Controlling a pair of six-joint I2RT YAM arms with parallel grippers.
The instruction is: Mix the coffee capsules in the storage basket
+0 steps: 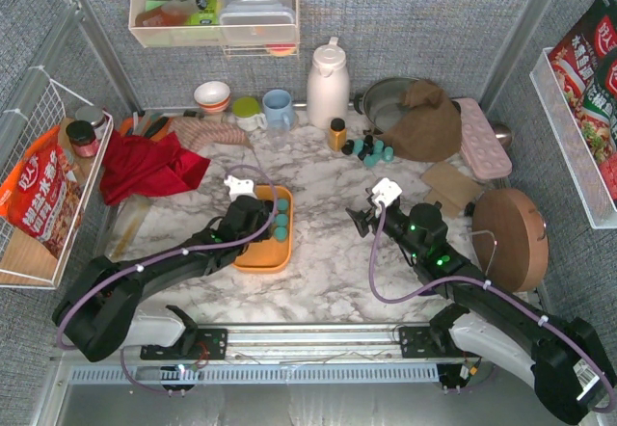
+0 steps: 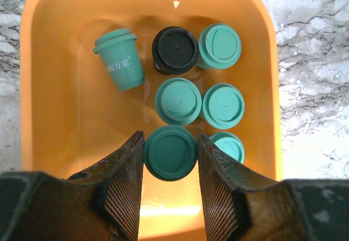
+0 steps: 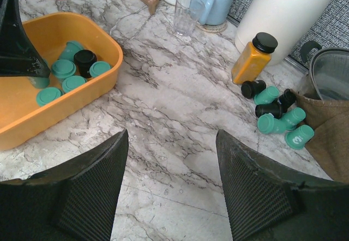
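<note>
Top view: the orange storage basket is sitting on the marble worktop, with the left pincer hanging over it.

Left wrist: seven coffee capsules are sitting inside, mostly teal, one black. The left pincer is pinching a teal capsule.

Right wrist: the right pincer is hanging spread wide, and loose capsules are lying by the amber bottle.

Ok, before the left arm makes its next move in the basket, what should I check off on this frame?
1. Left gripper straddles one teal capsule: ok.
2. Grip on it actually tight: ok.
3. Neighbouring capsule clear of the fingers: not ok, it crowds one finger.
4. Right gripper open, empty, away from the storage basket: ok.
5. Every capsule inside the storage basket: not ok, a loose cluster lies by the amber bottle.
</note>
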